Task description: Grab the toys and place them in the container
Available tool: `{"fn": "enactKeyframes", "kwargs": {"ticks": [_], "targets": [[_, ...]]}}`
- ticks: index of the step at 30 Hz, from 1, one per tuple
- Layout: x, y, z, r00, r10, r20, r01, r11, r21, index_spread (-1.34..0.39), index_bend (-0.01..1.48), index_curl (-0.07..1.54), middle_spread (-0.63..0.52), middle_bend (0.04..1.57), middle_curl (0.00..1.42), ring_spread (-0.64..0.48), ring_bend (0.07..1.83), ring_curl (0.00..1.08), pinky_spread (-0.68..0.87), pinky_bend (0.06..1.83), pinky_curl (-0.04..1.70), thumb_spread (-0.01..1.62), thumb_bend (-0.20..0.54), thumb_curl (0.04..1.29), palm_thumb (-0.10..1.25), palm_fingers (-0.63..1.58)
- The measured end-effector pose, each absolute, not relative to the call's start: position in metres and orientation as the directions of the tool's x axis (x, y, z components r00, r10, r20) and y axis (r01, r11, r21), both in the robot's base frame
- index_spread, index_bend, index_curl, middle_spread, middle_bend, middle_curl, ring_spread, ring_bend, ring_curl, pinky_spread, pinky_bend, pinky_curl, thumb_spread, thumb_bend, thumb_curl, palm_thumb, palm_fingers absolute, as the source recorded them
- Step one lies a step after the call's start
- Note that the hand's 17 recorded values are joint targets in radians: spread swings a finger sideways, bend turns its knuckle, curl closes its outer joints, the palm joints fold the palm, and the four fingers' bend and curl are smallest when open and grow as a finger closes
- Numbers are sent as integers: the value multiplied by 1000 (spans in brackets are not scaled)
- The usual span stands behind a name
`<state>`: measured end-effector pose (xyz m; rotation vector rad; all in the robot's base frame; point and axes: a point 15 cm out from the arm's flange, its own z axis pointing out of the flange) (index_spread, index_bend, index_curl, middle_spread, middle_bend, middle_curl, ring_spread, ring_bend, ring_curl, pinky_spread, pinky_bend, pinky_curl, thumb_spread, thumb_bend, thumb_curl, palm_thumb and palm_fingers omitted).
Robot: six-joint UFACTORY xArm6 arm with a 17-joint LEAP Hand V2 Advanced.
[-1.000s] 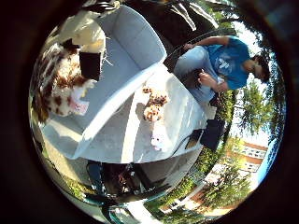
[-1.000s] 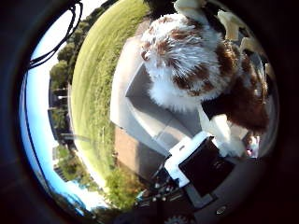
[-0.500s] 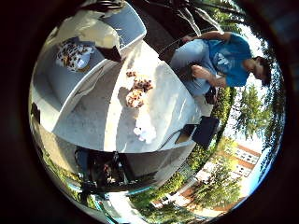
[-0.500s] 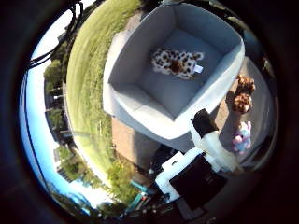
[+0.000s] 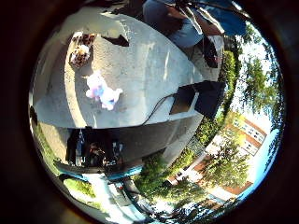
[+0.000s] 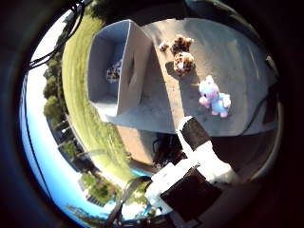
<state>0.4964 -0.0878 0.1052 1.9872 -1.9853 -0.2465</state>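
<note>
A grey open container (image 6: 135,62) stands on the grey table (image 6: 223,47) at one end. A white toy with brown spots (image 6: 114,69) lies inside it. A brown plush toy lies on the table beside the container. A pink, white and blue plush toy (image 6: 214,95) lies further along. My right hand (image 6: 198,160) is high above the table, away from all of them, its fingers relaxed and holding nothing. The little finger side view shows the pink toy (image 5: 101,91) and a brown toy (image 5: 81,51) on the table.
A black box (image 5: 207,95) sits at the table's edge. A person in blue (image 5: 192,19) sits at the far side of the table. Grass (image 6: 81,57) surrounds the table, beyond the container.
One second ago the spotted toy was in my hand over the container. It then dropped into the container, and my hand has risen and swung out over the table.
</note>
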Motion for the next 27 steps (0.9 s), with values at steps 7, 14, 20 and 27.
{"fn": "enactKeyframes", "kwargs": {"ticks": [7,14,20,27], "targets": [[470,-148,20,-66,-992,106,-918,102,384,83,158,282,177,196,370,327,559,297,508,768,332,1165,-36,383,485,116],[446,-149,-34,-72,-993,88,-882,105,460,104,159,272,177,188,363,330,549,298,504,760,303,1164,-28,348,460,137],[438,-135,-62,-50,-995,81,-868,83,490,111,154,263,174,197,366,325,542,297,499,756,283,1159,-30,332,452,161],[428,-115,-84,-17,-996,82,-849,57,525,100,167,261,121,247,386,316,585,307,487,719,246,1159,-23,322,466,312]]}}
